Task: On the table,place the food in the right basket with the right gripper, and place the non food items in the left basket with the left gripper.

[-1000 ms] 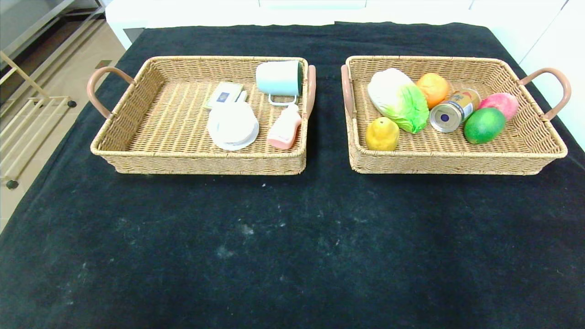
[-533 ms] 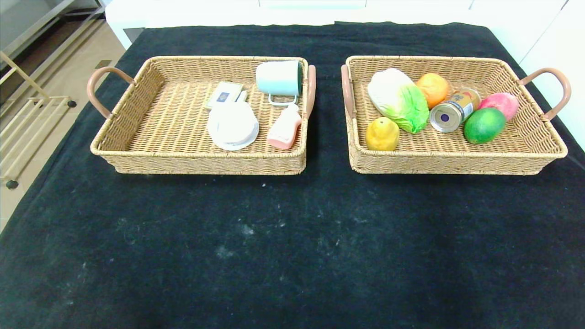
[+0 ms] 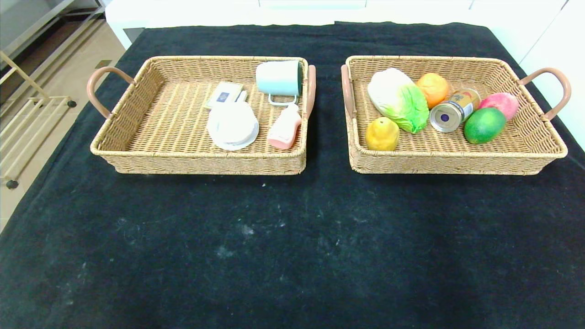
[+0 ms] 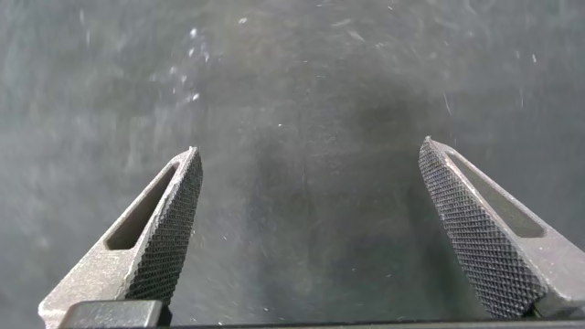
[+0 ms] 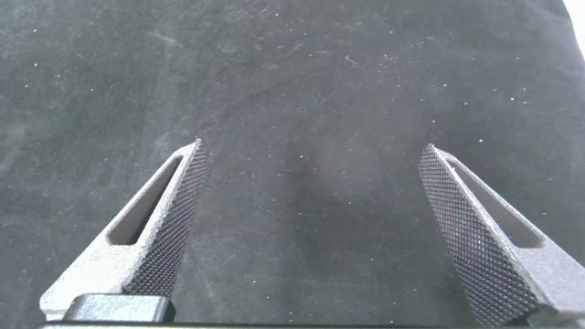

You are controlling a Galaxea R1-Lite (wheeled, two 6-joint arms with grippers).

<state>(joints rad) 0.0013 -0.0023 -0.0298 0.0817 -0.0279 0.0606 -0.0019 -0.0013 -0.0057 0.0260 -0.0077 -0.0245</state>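
Observation:
The left basket holds a pale green mug on its side, a pink bottle, a white round item and a small card box. The right basket holds a cabbage, an orange, a can, a pink fruit, a green mango and a yellow fruit. Neither arm shows in the head view. My left gripper and my right gripper are both open and empty over bare black cloth.
The black cloth covers the table in front of both baskets. The table edge and floor with a metal rack lie to the left. A white surface borders the far and right sides.

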